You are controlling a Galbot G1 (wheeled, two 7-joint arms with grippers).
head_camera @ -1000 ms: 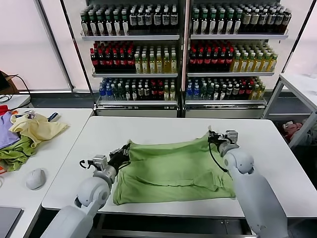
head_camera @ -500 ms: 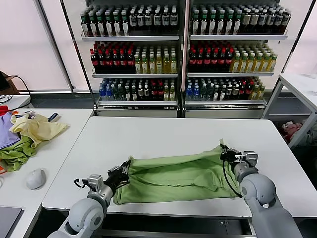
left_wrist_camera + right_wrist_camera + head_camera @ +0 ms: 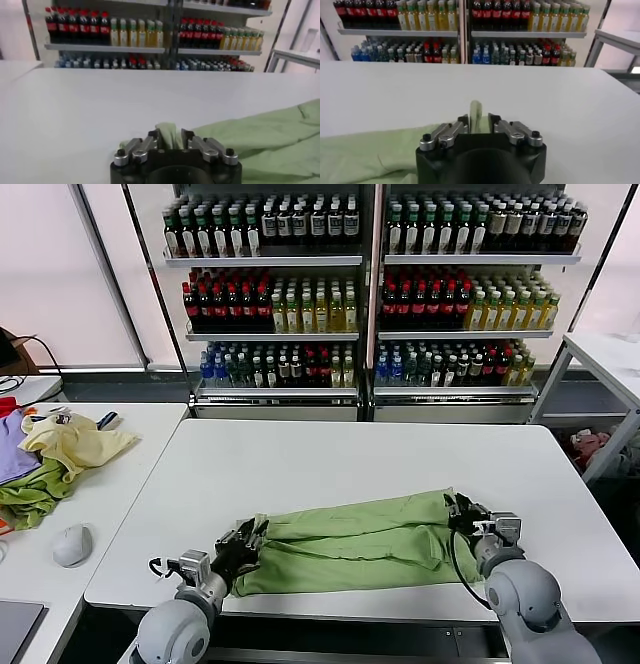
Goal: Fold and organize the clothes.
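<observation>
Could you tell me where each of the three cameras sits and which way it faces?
Head view: on the robot's head, looking forward and down at the white table; both arms show.
Left wrist view: behind the left gripper, facing the bottle shelves.
Right wrist view: behind the right gripper, facing the same shelves.
Shared: the green shirt, being let go by both grippers.

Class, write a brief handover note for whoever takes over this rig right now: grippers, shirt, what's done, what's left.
Left gripper: letting go of the shirt's left end, near the table's front edge.
Right gripper: letting go of the shirt's right end.
Shirt: lies in a long band between both grippers, far edge folded toward the front.
Left to do: finish releasing, fold the ends in, tidy. The heap on the side table is untouched.
</observation>
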